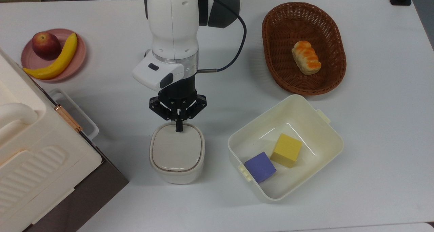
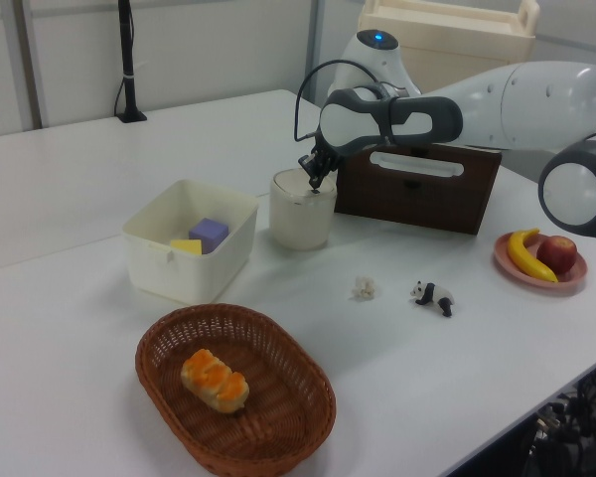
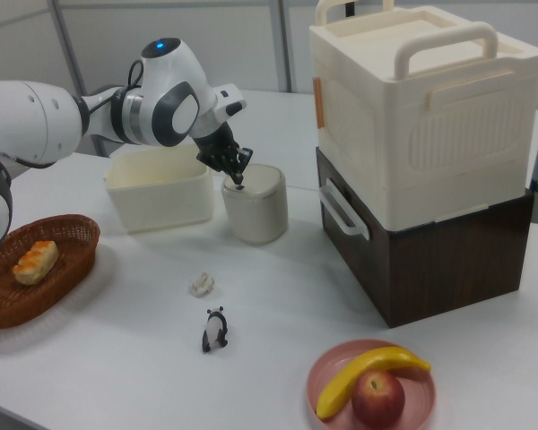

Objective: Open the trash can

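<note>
Still trash can (image 1: 177,150), lid flat

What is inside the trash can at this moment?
Nothing inside can be seen: the flat lid lies shut over the trash can, covering its contents. On top, the tool has its closed tips at the lid's far edge in the top view.

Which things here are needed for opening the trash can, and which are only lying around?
Needed:
trash can, lid flat and down
gripper, shut, tips at the lid's rim

Only lying around:
tub with purple cube and yellow cube
basket with bread
plate with apple and banana
toy panda
big box
</note>
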Robot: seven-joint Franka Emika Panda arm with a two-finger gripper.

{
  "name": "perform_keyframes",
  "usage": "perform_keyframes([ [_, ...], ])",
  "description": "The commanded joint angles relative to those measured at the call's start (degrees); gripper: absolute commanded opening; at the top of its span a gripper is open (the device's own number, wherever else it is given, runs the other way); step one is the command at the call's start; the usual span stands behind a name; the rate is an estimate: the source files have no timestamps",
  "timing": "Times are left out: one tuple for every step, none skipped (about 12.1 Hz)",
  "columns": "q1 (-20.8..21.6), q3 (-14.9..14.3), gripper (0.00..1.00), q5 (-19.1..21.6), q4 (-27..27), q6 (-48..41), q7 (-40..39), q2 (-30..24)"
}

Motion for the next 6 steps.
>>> perform_keyframes([
  [-0.1, 0.2, 0.00, -1.9, 1.0, 1.4, 0.9, 1.1],
  [-0.1, 0.3, 0.00, -1.9, 1.0, 1.4, 0.8, 1.2],
  [-0.1, 0.2, 0.00, -2.0, 1.0, 1.4, 0.8, 1.2],
  [-0.1, 0.2, 0.00, -2.2, 0.9, 1.4, 0.8, 1.2],
  [-0.1, 0.3, 0.00, -2.4, 0.9, 1.4, 0.8, 1.2],
  [-0.1, 0.2, 0.00, -2.4, 0.9, 1.4, 0.8, 1.2],
])
